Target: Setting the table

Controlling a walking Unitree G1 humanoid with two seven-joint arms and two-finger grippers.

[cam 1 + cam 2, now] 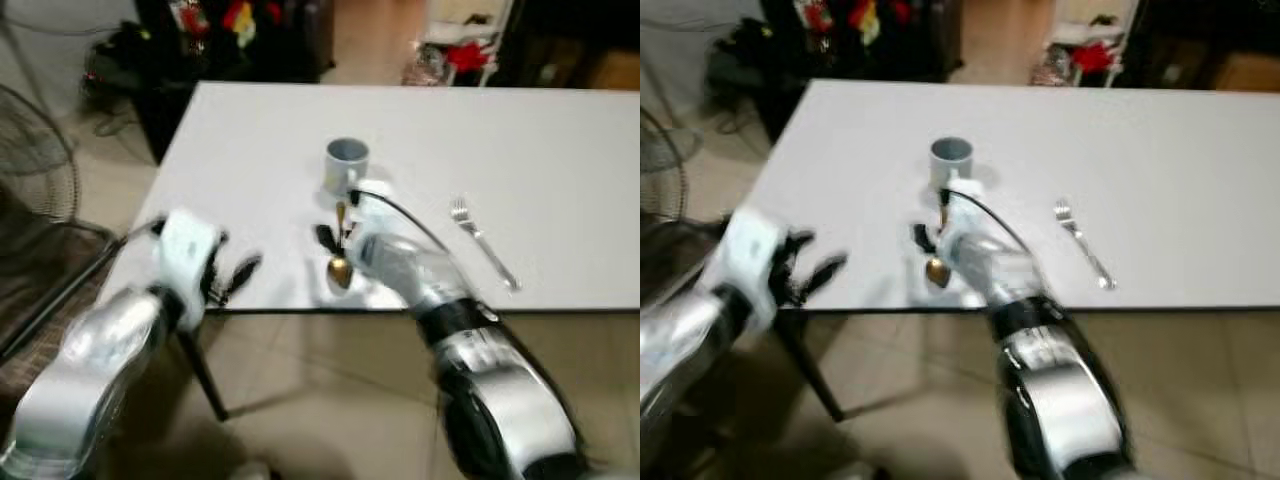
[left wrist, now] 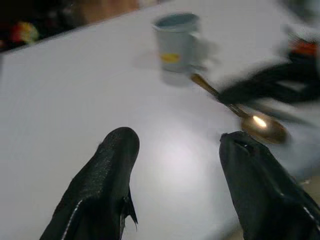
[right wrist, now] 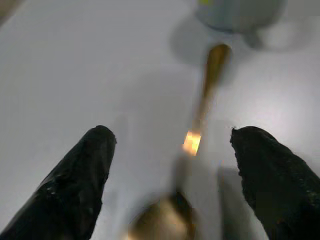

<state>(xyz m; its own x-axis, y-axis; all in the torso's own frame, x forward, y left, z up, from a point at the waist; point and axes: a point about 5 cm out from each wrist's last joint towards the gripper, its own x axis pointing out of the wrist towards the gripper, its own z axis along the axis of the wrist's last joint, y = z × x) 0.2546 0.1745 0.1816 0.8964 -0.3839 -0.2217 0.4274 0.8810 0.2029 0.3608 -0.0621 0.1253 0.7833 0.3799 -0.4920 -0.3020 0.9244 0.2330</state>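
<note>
Across the middle of the head views, a white table [image 1: 560, 170] is taking up most of the scene, tiled floor showing below its near edge. Off to the robot's left, a dark chair [image 1: 40, 290] and a wire fan guard [image 1: 35, 155] are sitting beside the table; clutter with red items is lying beyond the far edge, blurred.

Left arm is reaching in from the left, its left tool [image 1: 232, 272] hovering at the table's near edge, fingers spread apart, nothing between them. Left wrist view is showing both black fingers [image 2: 105, 180] wide over bare white surface.

Right arm is coming in from lower right, right tool [image 3: 175, 170] positioned over the spoon, fingers parted and straddling it, not clamped on anything. The tips are not touching the table.

Grey mug [image 1: 346, 163] is standing upright near the table centre, a yellow mark on its side in the left wrist view.

Silver fork [image 1: 483, 243] is lying flat well to the right of the mug, tines pointing to the far side.

Gold spoon [image 1: 340, 262] is lying flat just in front of the mug, bowl toward the near edge, handle pointing at the mug.
</note>
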